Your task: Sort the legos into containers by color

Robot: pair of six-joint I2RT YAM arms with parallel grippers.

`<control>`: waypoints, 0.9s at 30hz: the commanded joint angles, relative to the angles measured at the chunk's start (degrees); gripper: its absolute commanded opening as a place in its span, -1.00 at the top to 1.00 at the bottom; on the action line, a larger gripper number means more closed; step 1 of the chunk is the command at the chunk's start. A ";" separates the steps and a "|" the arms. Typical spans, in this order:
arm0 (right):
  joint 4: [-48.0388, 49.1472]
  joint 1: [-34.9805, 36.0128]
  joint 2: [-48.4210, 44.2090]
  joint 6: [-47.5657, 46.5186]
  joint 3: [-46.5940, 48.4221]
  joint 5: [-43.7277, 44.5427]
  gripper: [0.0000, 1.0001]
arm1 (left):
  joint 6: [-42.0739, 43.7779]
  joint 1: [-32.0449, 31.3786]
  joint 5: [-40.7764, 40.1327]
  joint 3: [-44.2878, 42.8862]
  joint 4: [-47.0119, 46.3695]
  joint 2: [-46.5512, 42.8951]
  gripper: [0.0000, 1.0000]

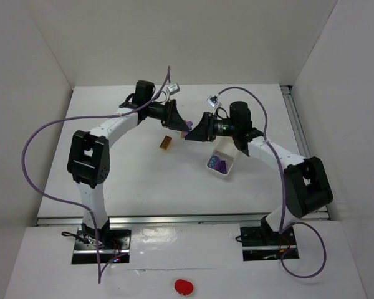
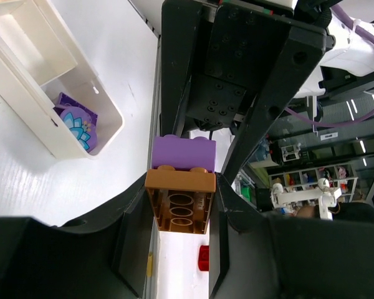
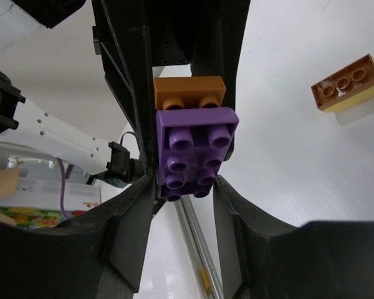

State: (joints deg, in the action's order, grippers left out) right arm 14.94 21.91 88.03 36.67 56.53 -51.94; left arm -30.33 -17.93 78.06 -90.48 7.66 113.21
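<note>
My left gripper (image 2: 179, 205) is shut on an orange lego (image 2: 181, 199) that has a purple lego (image 2: 182, 152) stuck on its studs. The pair hangs above the table's middle (image 1: 188, 126). My right gripper (image 3: 184, 187) faces it head-on. Its fingers flank the purple lego (image 3: 193, 152) very closely, with a sliver of gap on the right side. The orange lego (image 3: 188, 91) shows behind the purple one. A white container (image 1: 229, 156) to the right holds purple pieces (image 1: 217, 165). An orange lego stacked on a yellow one (image 1: 166, 142) lies on the table.
The orange-on-yellow stack (image 3: 346, 87) lies below and left of both grippers. The container's wall (image 2: 62, 143) lies under the right arm. A red object (image 1: 183, 286) sits on the front ledge between the arm bases. White walls enclose the table.
</note>
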 commanded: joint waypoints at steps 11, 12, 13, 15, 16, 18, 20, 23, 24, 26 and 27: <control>5.80 -0.20 -1.10 1.66 -1.43 -0.62 0.74 | 4.14 0.62 1.39 -1.28 3.59 -2.29 -0.15; 5.80 -0.72 -1.10 1.66 -1.95 -0.62 0.74 | 4.14 0.62 1.39 -1.28 3.59 -2.29 -0.23; 5.28 -0.73 -1.71 1.66 -1.95 -0.09 0.74 | 4.14 1.23 1.39 -1.28 3.59 -2.29 -0.31; 4.67 -0.73 -1.72 1.66 -1.95 -0.09 0.77 | 4.14 1.23 1.39 -1.28 3.59 -2.29 -0.39; 4.66 -0.73 -1.72 1.66 -1.95 -0.09 0.77 | 4.14 1.93 1.39 -1.28 3.59 -2.29 -0.39; 4.66 -0.73 -2.34 1.13 -1.95 -0.09 0.77 | 4.14 1.94 1.39 -1.28 3.59 -2.29 -0.39; 4.66 -1.26 -2.34 1.13 -1.95 -0.09 0.77 | 4.14 2.46 1.39 -0.67 2.81 -2.29 -0.34; 4.13 -1.26 -2.34 1.13 -2.48 -0.09 0.77 | 0.11 3.07 2.00 1.44 -3.66 -3.34 -0.14; 4.13 -1.26 -2.34 1.13 -2.48 -0.09 0.77 | -3.13 3.08 2.53 2.23 -6.05 -3.34 -0.11; 3.61 -1.26 -2.34 1.13 -2.48 -0.09 0.77 | -7.27 3.70 3.32 4.42 -11.85 -3.87 -0.04; 3.61 -1.26 -2.34 1.13 -2.48 -0.09 0.77 | -9.99 3.70 3.32 4.95 -15.97 -3.87 -0.04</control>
State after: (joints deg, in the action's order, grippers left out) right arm 17.08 21.04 88.07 38.68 54.15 -51.77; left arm -33.45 -14.81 78.67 -87.22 4.16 112.25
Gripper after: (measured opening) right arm 0.420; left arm 0.521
